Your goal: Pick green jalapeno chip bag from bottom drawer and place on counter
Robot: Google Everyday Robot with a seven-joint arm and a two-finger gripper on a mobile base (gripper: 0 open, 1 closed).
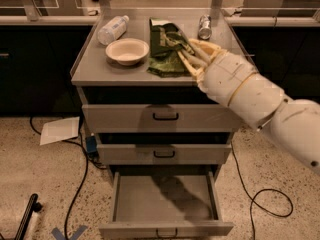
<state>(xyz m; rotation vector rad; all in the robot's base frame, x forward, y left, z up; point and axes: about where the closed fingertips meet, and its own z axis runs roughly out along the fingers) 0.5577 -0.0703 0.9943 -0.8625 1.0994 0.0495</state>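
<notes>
The green jalapeno chip bag (164, 54) hangs crumpled over the counter (97, 70), right of centre and near the front edge. My gripper (189, 55) reaches in from the right. Its pale fingers (199, 47) are closed on the bag's right edge, well above the counter top. The bottom drawer (165, 200) is pulled out below, and its grey floor shows nothing but shadow. The two drawers above it are shut.
A pale bowl (127, 50) sits just left of the bag. A plastic bottle (112, 30) lies at the counter's back left and a silver can (205, 26) stands at the back right. White paper (60, 130) and cables (79, 184) lie on the floor at the left.
</notes>
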